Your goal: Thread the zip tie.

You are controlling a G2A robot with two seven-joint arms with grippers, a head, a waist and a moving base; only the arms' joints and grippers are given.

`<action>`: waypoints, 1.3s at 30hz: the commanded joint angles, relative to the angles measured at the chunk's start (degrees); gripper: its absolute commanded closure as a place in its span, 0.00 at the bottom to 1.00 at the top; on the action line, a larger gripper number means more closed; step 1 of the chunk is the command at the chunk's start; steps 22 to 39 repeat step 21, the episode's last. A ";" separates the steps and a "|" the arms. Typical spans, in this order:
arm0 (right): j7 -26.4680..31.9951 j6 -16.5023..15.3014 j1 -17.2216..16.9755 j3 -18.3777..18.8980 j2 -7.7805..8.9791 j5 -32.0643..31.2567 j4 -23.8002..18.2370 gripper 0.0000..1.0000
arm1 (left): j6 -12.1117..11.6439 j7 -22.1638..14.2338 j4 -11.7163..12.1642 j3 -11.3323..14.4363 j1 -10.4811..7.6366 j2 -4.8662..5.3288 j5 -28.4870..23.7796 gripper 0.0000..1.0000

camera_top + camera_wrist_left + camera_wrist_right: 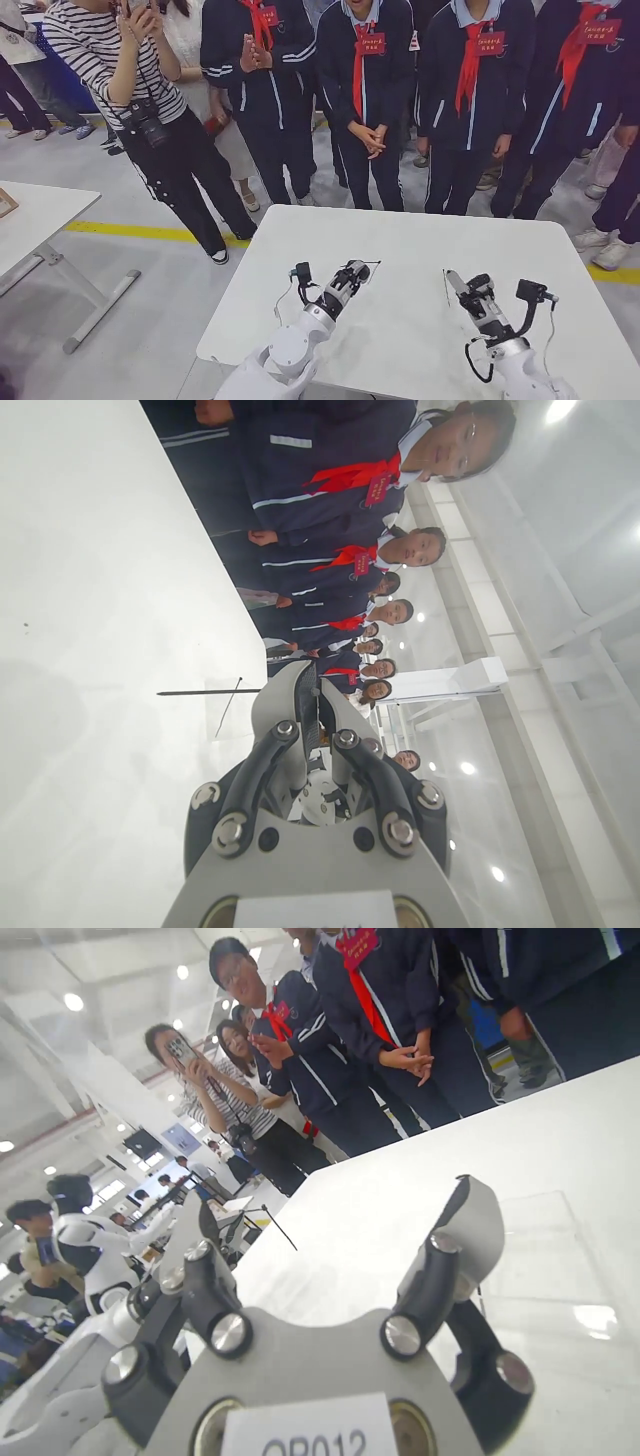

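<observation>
Left gripper (311, 682) is clenched on the zip tie (205, 692), whose strip juts out, then turns sharply down over the near-left part of the table (480, 240). Right gripper (332, 1200) is splayed wide, holding nothing, over the table's near-right part. The tie looks light, thin, springy and slick, so pinch it close to the free tip.

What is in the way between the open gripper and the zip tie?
Nothing I can see. The left gripper is shut on the zip tie, and only flat white table with another thin dark strip on it lies between it and the open right gripper.
</observation>
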 commanded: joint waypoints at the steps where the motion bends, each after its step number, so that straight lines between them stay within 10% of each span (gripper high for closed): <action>1: -0.52 0.00 -0.76 2.58 0.23 4.31 0.08 0.00 | 0.10 0.28 0.38 -0.19 0.02 -0.03 -0.17 1.00; 39: 0.81 2.83 -1.46 6.14 0.53 9.54 0.36 0.00 | 0.58 0.01 1.16 0.10 -0.07 -0.12 -0.05 1.00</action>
